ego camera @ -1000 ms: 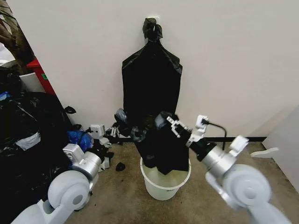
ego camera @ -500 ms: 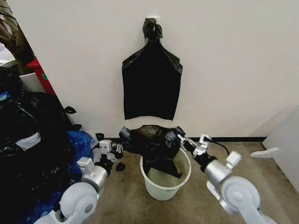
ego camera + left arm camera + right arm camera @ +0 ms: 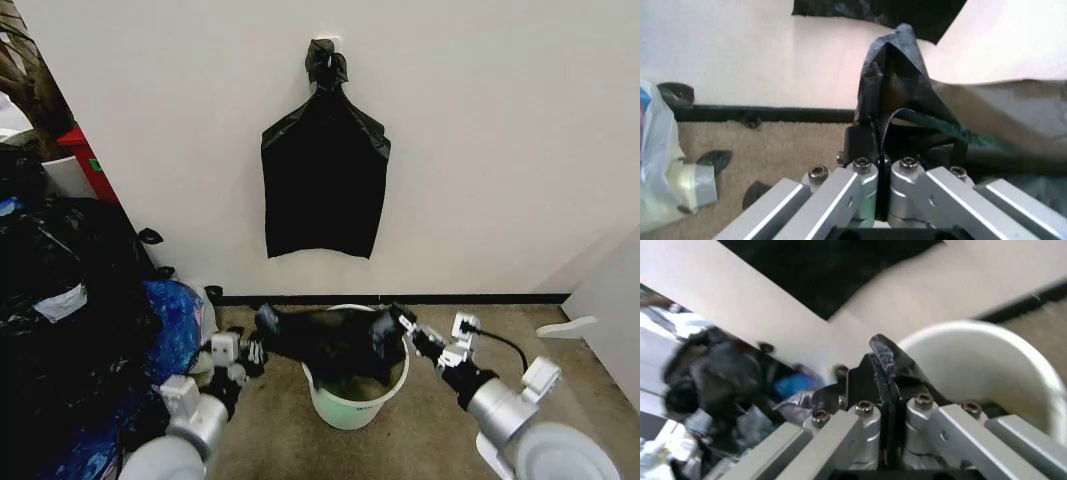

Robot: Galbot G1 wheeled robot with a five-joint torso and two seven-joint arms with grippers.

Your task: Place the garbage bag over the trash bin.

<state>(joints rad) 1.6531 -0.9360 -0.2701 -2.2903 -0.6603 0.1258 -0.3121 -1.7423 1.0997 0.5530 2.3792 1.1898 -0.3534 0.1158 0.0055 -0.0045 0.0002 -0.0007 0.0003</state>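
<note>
Now the left hand (image 3: 262, 322) and right hand (image 3: 392, 322), each clamped on the garbage bag (image 3: 325, 342), hold it stretched across the trash bin (image 3: 352, 408), so next its mouth likely needs pulling down around the rim.

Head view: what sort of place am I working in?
Probably a storage or utility corner: bare floor against a plain wall, a heap of black bags on the left, a knotted bag hung on the wall.

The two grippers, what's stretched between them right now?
In the head view, the garbage bag spans from the left gripper to the right gripper, each pinching an edge, above the trash bin.
</note>
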